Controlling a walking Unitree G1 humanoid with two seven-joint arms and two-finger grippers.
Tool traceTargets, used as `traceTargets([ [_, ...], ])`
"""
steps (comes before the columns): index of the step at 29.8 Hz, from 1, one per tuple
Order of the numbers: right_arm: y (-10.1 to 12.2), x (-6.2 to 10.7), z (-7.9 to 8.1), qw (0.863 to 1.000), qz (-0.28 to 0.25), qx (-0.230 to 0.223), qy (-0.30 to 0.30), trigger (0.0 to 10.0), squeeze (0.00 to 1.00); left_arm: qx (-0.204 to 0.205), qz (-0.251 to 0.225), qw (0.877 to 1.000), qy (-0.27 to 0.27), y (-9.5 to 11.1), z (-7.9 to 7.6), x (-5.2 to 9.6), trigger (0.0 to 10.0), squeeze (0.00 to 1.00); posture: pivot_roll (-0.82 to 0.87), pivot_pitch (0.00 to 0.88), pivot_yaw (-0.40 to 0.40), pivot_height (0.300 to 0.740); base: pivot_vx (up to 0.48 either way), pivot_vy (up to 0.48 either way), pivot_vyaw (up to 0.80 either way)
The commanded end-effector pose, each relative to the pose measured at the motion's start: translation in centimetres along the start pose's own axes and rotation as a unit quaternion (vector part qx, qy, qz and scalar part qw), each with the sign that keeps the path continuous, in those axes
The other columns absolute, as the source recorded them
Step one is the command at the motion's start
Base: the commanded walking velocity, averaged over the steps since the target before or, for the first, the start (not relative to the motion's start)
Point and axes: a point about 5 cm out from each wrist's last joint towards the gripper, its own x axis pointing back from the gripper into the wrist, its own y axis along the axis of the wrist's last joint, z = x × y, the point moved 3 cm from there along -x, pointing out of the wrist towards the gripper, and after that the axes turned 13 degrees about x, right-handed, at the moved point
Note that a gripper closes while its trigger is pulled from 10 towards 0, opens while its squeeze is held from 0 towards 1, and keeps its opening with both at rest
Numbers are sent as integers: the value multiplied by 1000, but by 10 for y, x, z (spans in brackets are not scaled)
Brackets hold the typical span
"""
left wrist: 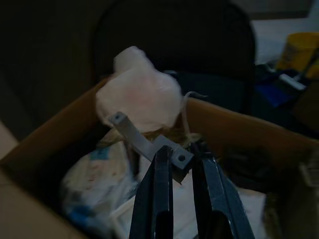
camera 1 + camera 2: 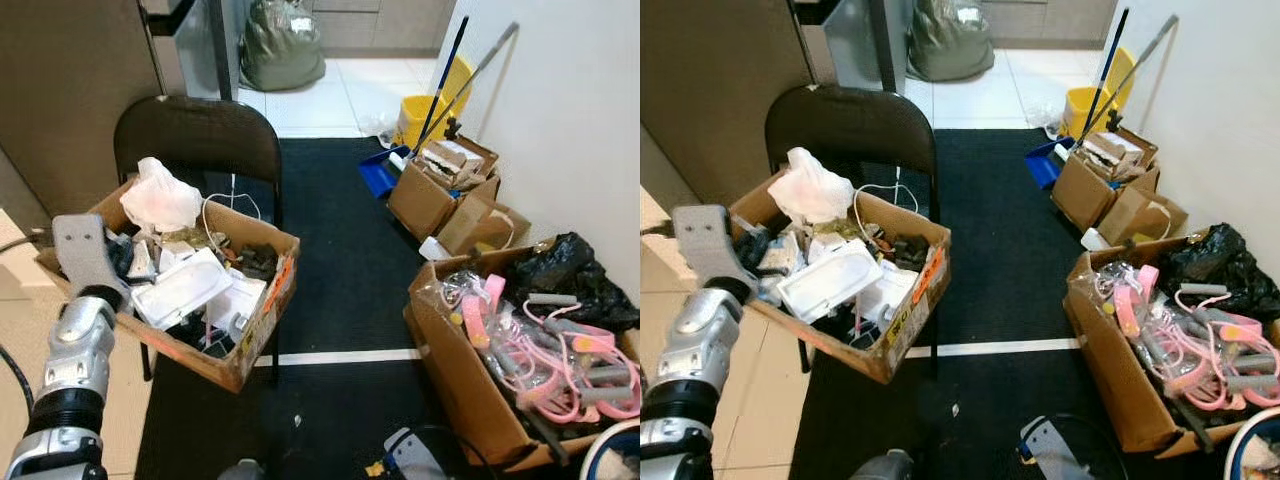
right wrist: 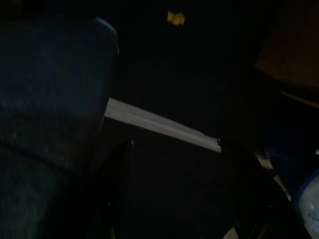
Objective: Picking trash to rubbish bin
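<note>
black matting [image 2: 340, 280] covers the floor of a narrow room, with a white stripe across it and pale tiles beyond. from the head views, a black folding chair [image 2: 200, 135] carries a cardboard box of trash [image 2: 255, 340], crammed with a crumpled white plastic bag [image 2: 160, 197], a white tray [image 2: 185, 287], cables and scraps. the left arm [image 2: 70, 370] rises from the lower left, its wrist reaching over the box's near left edge. along the right wall sit a box of pink items [image 2: 470, 385] with a black bag [image 2: 570, 270] behind it, two smaller cartons [image 2: 440, 195], a yellow bucket [image 2: 425, 115] and a blue dustpan [image 2: 378, 172]. a green sack [image 2: 282, 45] lies on the tiles.

the left wrist view is dim: the left gripper [image 1: 183, 167] hangs above the trash, its two black fingers [image 1: 157, 199] closed on a small grey metal bracket [image 1: 144, 144], with the white bag just beyond it.

the right wrist view is very dark: the white stripe [image 3: 159, 124] on the mat can be made out; i cannot tell how the right gripper stands.
</note>
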Motion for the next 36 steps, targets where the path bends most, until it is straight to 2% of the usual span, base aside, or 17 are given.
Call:
traceTargets([
  [1,-3,-1,9,1000,5,-5,13,10000,0,5,5,1000,-13,-3,-5,-3,10000,0,66,79,-18,740,0,0,0],
  [3,-3,-1,9,1000,4,-5,13,10000,0,8,12,1000,-19,-5,-6,-5,10000,63,66,79,-18,740,0,0,0],
  [6,-3,-1,9,1000,4,-5,13,10000,0,10,17,1000,-20,-7,-6,-6,10000,67,66,79,-18,740,0,0,0],
  [7,-3,-1,9,1000,4,-6,14,10000,0,15,21,999,-25,-8,-7,-6,10000,184,66,79,-18,740,0,0,0],
  [8,-3,-1,9,1000,4,-6,14,10000,0,15,21,999,-25,-8,-7,-6,10000,184,66,79,-18,740,0,0,0],
  [9,-3,-1,9,1000,4,-6,14,10000,0,18,23,999,-29,-9,-7,-6,10000,420,66,79,-18,740,0,0,0],
  [10,-3,-1,9,1000,4,-7,14,10000,0,23,25,999,-33,-10,-8,-6,10000,729,56,82,-17,740,0,0,0],
  [11,-3,-1,9,1000,4,-7,14,10000,0,23,25,999,-33,-10,-8,-6,10000,729,56,82,-17,740,0,0,0],
  [12,-3,-1,9,1000,4,-7,14,10000,0,27,26,999,-39,-10,-9,-6,10000,1000,56,82,-17,740,0,0,0],
  [18,-4,-1,10,1000,4,-8,17,10000,0,34,21,998,-52,-10,-13,-7,10000,1000,55,85,-15,740,0,0,0],
  [20,-4,-1,10,1000,4,-8,17,10000,0,40,13,997,-69,-6,-19,-8,10000,1000,55,85,-15,740,0,0,0],
  [22,-3,-1,10,1000,3,-9,17,10000,0,68,-10,990,-125,6,-40,-10,10000,1000,55,85,-15,740,0,0,0],
  [23,-3,-1,10,1000,3,-9,17,10000,0,75,-20,983,-168,14,-56,-10,10000,322,55,85,-15,740,0,0,0],
  [24,-3,-1,10,1000,3,-9,17,10000,0,73,-20,980,-182,15,-62,-10,10000,0,55,85,-15,740,0,0,0],
  [31,-3,-1,10,1000,2,-8,18,10000,0,65,-7,969,-238,13,-93,-8,10000,0,55,85,-15,740,0,0,0],
  [34,-3,-1,10,1000,1,-10,18,10000,0,80,18,955,-284,-2,-127,0,10000,0,62,86,-7,740,-80,0,0],
  [36,-3,-1,10,1000,1,-10,19,10000,0,77,29,950,-300,-8,-138,3,10000,0,62,86,-7,740,-279,0,0],
])
